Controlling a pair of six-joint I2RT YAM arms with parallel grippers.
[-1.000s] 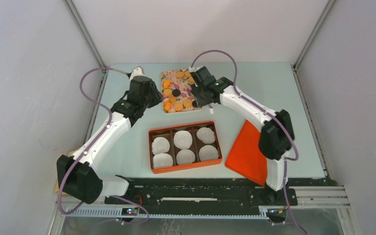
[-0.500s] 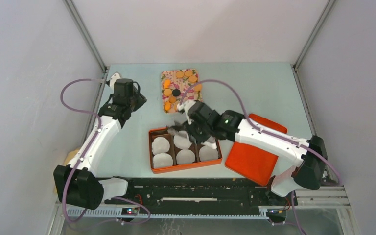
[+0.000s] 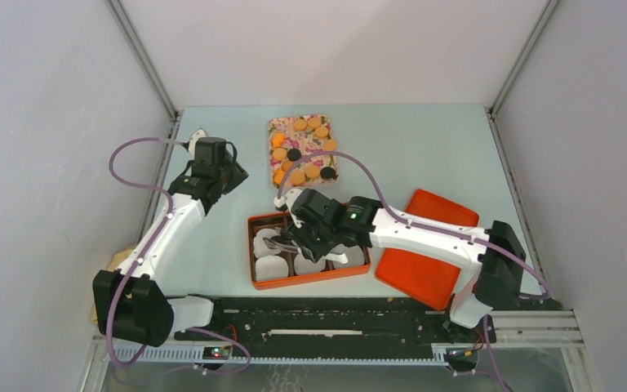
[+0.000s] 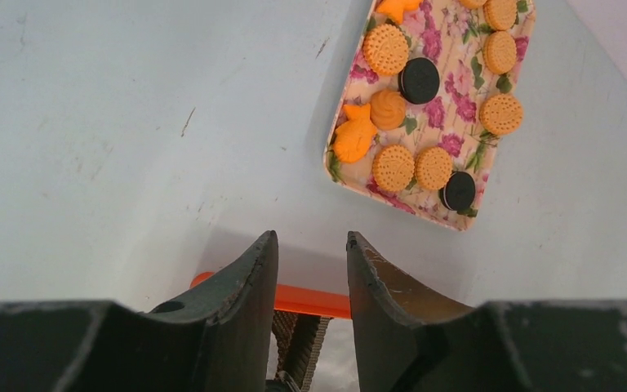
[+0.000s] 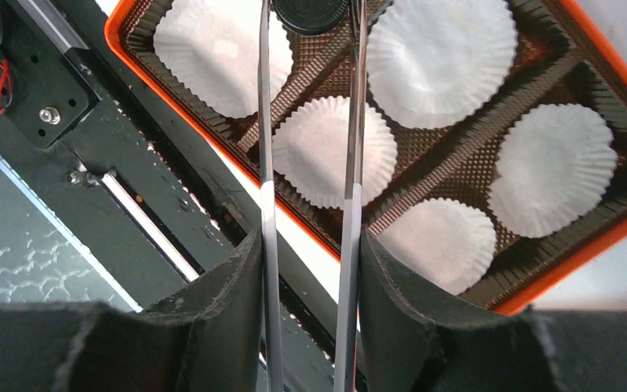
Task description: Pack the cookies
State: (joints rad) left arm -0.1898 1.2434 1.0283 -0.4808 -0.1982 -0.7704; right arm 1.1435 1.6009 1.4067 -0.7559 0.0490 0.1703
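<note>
Right tool [image 5: 309, 237] swung from beyond the box [image 3: 311, 278] to over it, clenched on a black cookie [image 5: 310, 15]. Left tool [image 4: 310, 261] backed off, empty. Drop likely next.

There were ten orange cookies [image 4: 385, 49], two of them stars and one a swirl; three black cookies [image 4: 419, 80]; six white cups [image 5: 335, 151]; one floral tray [image 4: 457, 122]; one box [image 5: 467, 145], split into three compartments; one orange lid [image 3: 424, 261].

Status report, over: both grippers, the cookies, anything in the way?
Left gripper open, empty. Right gripper shut on tongs, black cookie at their tips, over the orange box. Other cookies on the floral tray. No obstruction seen.
</note>
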